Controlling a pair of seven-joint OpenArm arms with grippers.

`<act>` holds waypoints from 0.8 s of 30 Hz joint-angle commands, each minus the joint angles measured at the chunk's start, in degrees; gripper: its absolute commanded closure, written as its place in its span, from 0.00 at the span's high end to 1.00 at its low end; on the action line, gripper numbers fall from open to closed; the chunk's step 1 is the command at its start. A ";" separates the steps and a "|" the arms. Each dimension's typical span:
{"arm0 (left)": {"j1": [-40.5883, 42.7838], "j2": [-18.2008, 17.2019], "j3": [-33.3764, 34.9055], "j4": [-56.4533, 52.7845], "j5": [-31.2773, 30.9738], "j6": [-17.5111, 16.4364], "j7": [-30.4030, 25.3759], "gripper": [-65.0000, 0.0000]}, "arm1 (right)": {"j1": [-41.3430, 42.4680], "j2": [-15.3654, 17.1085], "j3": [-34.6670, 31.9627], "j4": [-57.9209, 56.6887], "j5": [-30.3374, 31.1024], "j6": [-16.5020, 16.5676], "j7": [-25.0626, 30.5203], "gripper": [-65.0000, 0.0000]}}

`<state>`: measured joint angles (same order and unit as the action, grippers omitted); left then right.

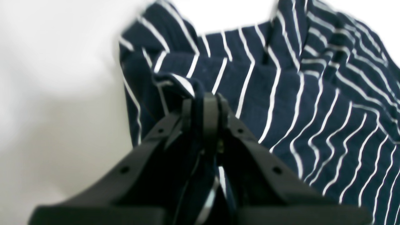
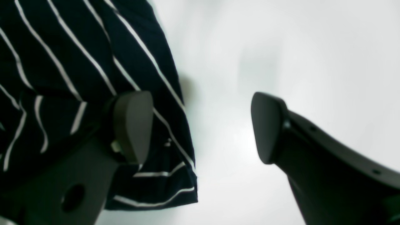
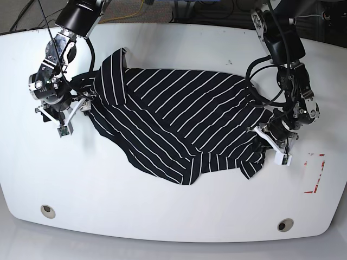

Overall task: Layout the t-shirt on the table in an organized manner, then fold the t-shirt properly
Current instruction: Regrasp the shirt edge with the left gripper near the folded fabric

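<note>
The t-shirt (image 3: 179,114), dark with thin white stripes, lies crumpled and partly spread across the middle of the white table (image 3: 162,216). At the shirt's right end, my left gripper (image 3: 269,140) is shut on a bunched fold of the t-shirt (image 1: 281,103); in the left wrist view the left gripper (image 1: 204,101) pinches striped cloth between its tips. My right gripper (image 3: 73,112) is at the shirt's left end. The right gripper (image 2: 200,128) is open, with one finger (image 2: 134,125) over the t-shirt (image 2: 78,62) edge and the other over bare table (image 2: 281,47).
Two round grommets (image 3: 47,210) (image 3: 285,224) sit near the front edge. A red-marked rectangle (image 3: 316,173) lies at the right, close to the left arm. Cables run along the back edge behind the table.
</note>
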<state>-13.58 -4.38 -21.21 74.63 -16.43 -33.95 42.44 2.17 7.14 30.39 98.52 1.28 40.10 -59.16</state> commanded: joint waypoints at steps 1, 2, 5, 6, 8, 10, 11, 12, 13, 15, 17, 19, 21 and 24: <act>-1.40 -0.50 -0.11 1.19 -1.20 -0.46 -1.34 0.04 | 0.95 0.56 0.16 1.04 0.26 -0.10 0.91 0.73; -1.40 -0.50 -0.11 1.28 -1.20 -0.46 -1.51 0.04 | 0.86 0.56 0.16 0.95 0.26 -0.10 0.91 0.73; -1.67 -0.50 -0.11 2.60 -1.20 -0.46 -3.01 0.04 | 0.86 0.56 0.16 0.95 0.26 -0.10 0.91 0.73; -1.67 -0.50 -0.11 2.95 -1.20 -0.46 -3.36 0.04 | 0.86 0.56 0.16 0.95 0.26 -0.10 0.91 0.73; -1.67 -0.50 -0.11 3.74 -1.20 -0.46 -3.71 0.04 | 0.86 0.56 0.16 0.95 0.26 -0.10 0.91 0.73; -1.67 -0.41 -0.02 4.89 -1.20 -0.46 -3.80 0.04 | 0.86 0.56 0.16 0.95 0.26 -0.10 0.91 0.73; -1.67 -0.41 0.07 6.03 -1.20 -0.55 -3.80 0.04 | 0.86 0.56 0.16 0.95 0.26 -0.10 0.91 0.73; -1.58 -0.41 0.07 6.91 -1.20 -0.55 -3.80 0.04 | 0.86 0.56 0.16 0.95 0.26 -0.10 0.91 0.73; -1.32 -0.32 0.07 8.05 -1.29 -0.55 -3.80 0.04 | 0.86 0.56 0.16 0.95 0.26 -0.10 0.91 0.73; -1.23 0.21 0.16 10.25 -1.29 -0.55 -3.80 0.04 | 0.95 0.56 0.16 0.95 0.26 -0.10 0.91 0.73; -1.14 1.17 0.16 13.41 -1.29 -0.55 -3.71 0.04 | 1.03 0.56 0.16 0.95 0.26 -0.10 0.91 0.73; -0.17 1.44 0.51 16.31 -1.29 -0.64 -2.22 0.04 | 1.12 0.56 0.16 0.95 0.26 -0.10 0.91 0.73; 0.88 1.44 1.39 19.13 -1.29 -0.73 -0.46 0.04 | 1.12 0.56 0.16 0.95 0.26 -0.10 0.91 0.73; 2.29 1.44 3.59 24.14 -1.46 -2.75 1.30 0.04 | 1.21 0.56 0.16 0.95 0.26 -0.10 0.91 0.73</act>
<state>-11.00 -2.57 -18.63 94.98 -16.78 -35.11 44.23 2.20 7.16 30.39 98.52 1.26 40.10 -59.18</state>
